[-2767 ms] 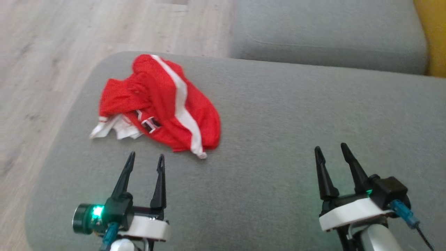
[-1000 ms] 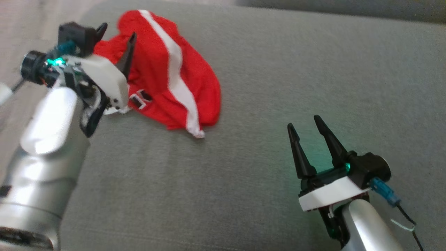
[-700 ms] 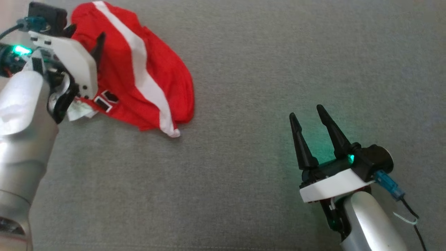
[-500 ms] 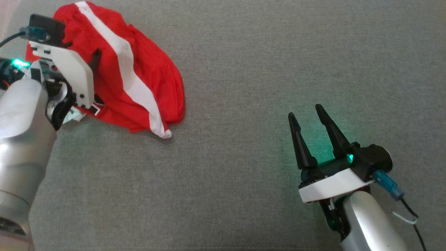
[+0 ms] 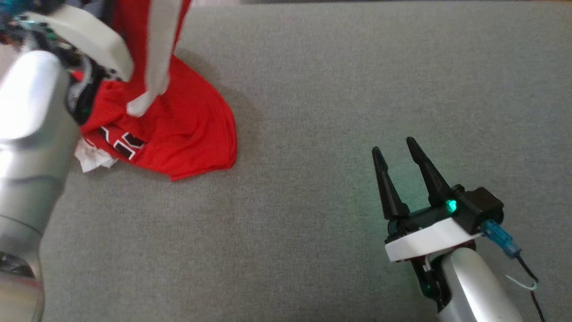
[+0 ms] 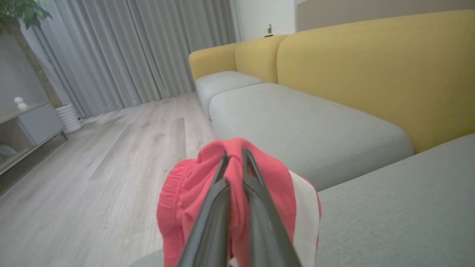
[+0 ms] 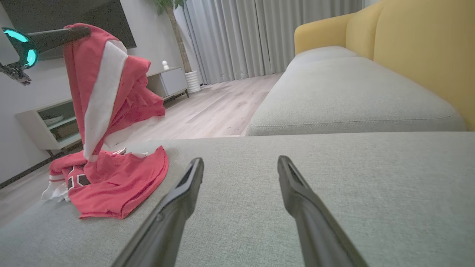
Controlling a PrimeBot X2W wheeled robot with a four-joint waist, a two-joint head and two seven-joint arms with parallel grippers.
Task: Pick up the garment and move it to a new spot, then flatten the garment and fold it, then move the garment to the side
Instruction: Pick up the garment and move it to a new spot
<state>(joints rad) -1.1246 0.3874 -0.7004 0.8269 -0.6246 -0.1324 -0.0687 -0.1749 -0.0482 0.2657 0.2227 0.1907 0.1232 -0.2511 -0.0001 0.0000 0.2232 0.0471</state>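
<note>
The garment (image 5: 187,120) is red with a white stripe. It hangs in the air while another red garment with dark lettering lies on the grey cushion (image 5: 313,223). My left gripper (image 6: 234,157) is shut on a bunched fold of the garment (image 6: 193,185) and holds it up; in the right wrist view the garment (image 7: 107,111) drapes down from the raised left fingers (image 7: 59,35). My right gripper (image 5: 395,150) stands open above the cushion at the lower right, far from the cloth, with nothing between its fingers (image 7: 185,181).
A second grey seat cushion (image 6: 297,122) and a yellow sofa back (image 6: 371,66) lie beyond. Wooden floor (image 6: 92,167), grey curtains (image 7: 259,33) and a low white shelf unit (image 7: 52,122) are off the cushion's left edge.
My left gripper has closed on the garment and lifted it, so it now hangs above the cushion. The right gripper has stayed where it was, open.
</note>
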